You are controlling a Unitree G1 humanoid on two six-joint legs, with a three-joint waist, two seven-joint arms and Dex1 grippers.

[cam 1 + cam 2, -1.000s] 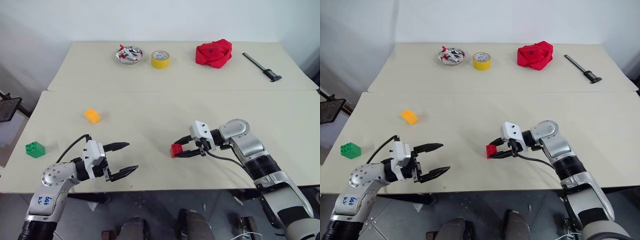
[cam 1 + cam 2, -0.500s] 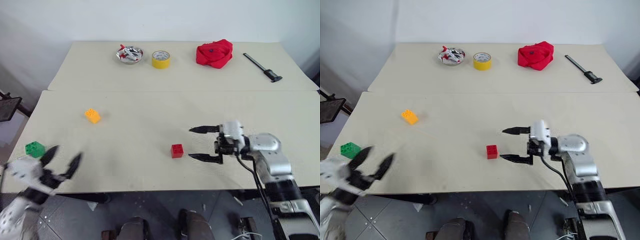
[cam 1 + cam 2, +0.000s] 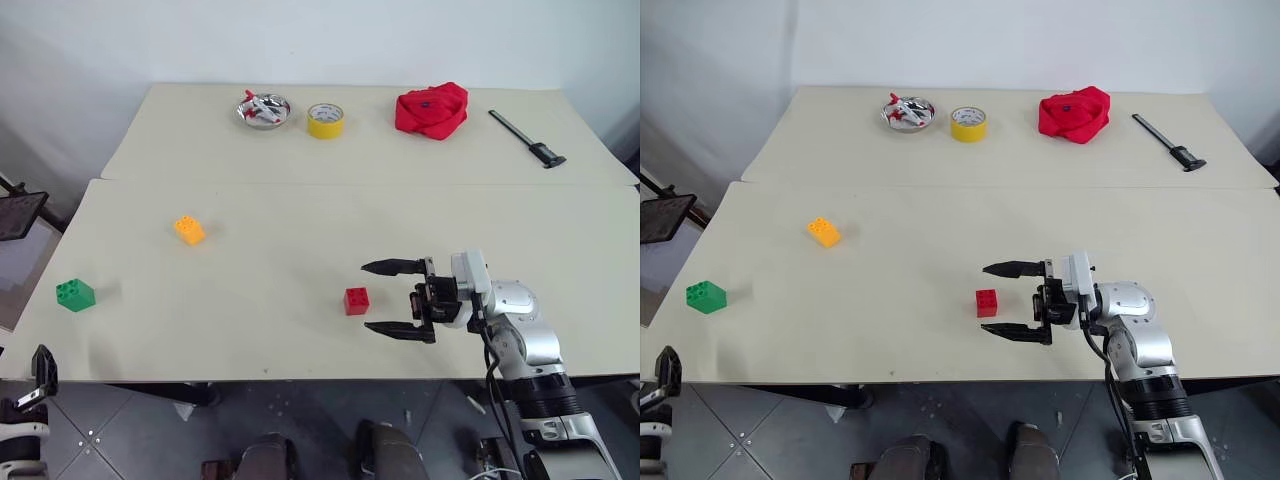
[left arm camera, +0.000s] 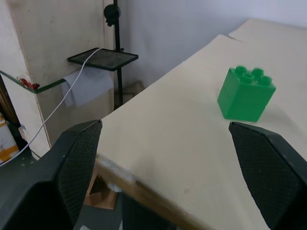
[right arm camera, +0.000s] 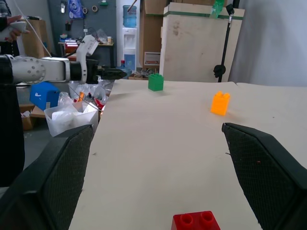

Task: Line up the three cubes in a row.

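Risk: cubes well apart on counter, so row needs long carries; slip or tumble likely if claw pinches studs. Red cube free, just beside wide-open, empty right claw. Green cube near left edge, orange-yellow cube farther in. Left claw wide open, empty, apparently off counter edge.

Bare tabletop between red cube, orange cube, green cube (well apart)
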